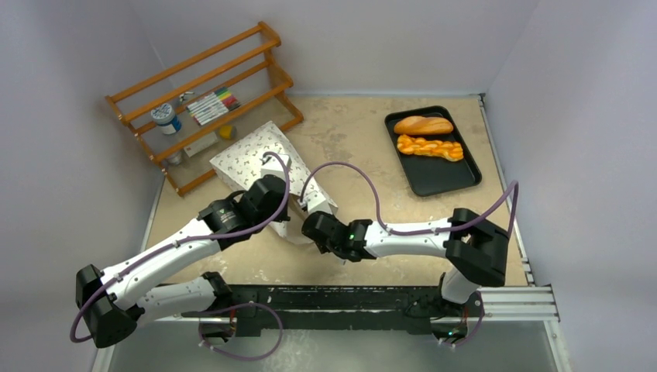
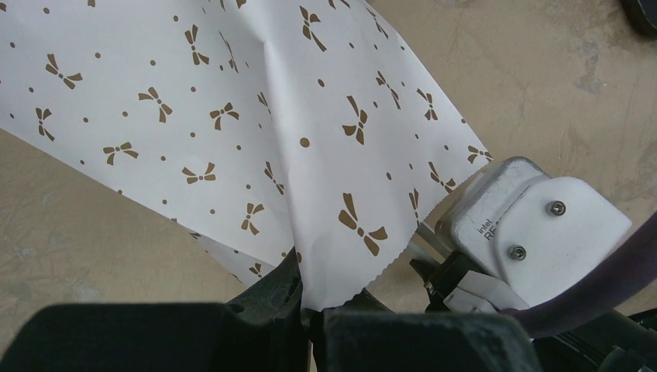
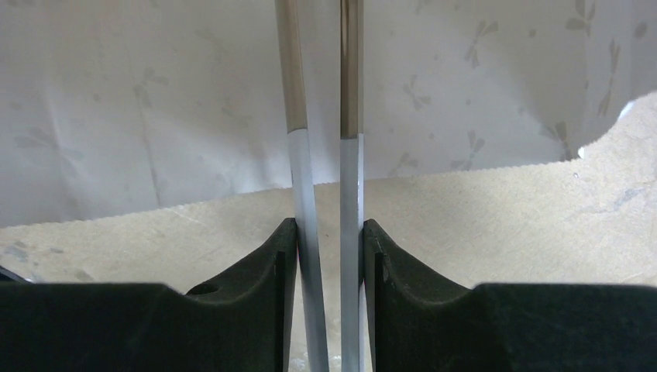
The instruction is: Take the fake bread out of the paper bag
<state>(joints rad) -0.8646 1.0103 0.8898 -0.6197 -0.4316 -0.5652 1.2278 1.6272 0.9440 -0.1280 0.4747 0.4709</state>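
Retrieval step: left jaws clench the bag (image 2: 256, 116) rim, right jaws squeeze tongs (image 3: 350, 93) at its mouth. Next, you must reach deeper; no bread shows inside.

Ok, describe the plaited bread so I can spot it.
Far right on the table sits a black tray. Two loaves lie on it; the plaited bread is the nearer one, orange and knobbly, unlike the smooth tan loaf behind it.

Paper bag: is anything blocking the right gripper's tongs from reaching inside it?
Nothing visible does. The left gripper pinches the edge of the paper bag, and the tongs in the right gripper reach past its lip. What lies inside cannot be seen.
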